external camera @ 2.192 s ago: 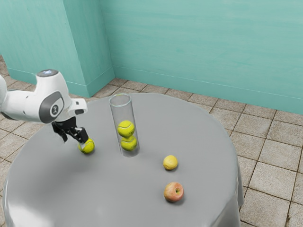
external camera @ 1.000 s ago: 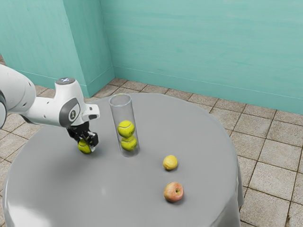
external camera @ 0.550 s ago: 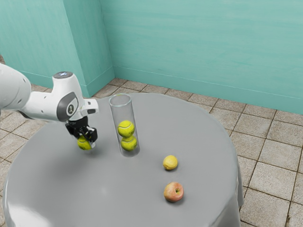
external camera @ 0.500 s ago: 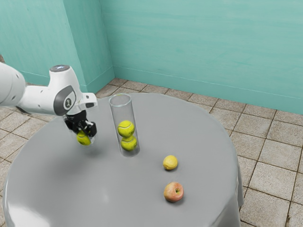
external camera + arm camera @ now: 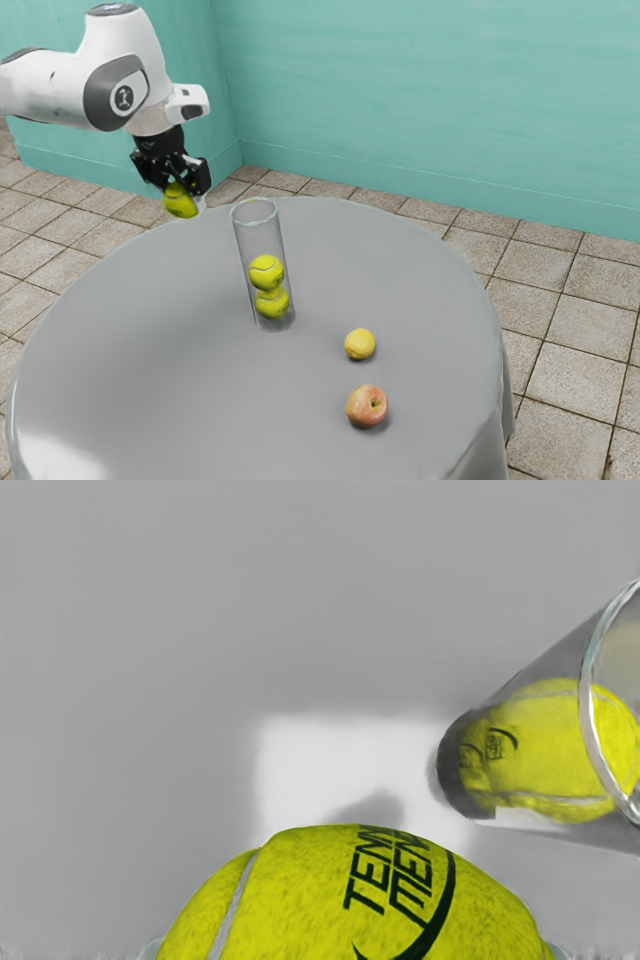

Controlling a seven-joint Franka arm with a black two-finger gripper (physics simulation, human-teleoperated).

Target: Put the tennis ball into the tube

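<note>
High over the table at the exterior view's left, my gripper (image 5: 183,192) is shut on a tennis ball (image 5: 180,201). That held ball (image 5: 350,900) looms large at the wrist view's lower edge, its printed lettering visible. The clear tube (image 5: 240,243) stands upright on the table, open at the top, with two tennis balls (image 5: 267,272) stacked inside. The held ball is at about the height of the tube's rim in the exterior view, off to the rim's left and apart from it. In the wrist view the tube (image 5: 590,715) leans across beside the held ball.
A lemon (image 5: 360,344) and an apple (image 5: 367,406) lie on the round grey-covered table (image 5: 200,400), toward the exterior view's right from the tube. A teal wall (image 5: 430,110) rises behind the table.
The gripper has closed on the loose ball and lifted it well up off the table. The tube, its two balls, the lemon and the apple have stayed put.
</note>
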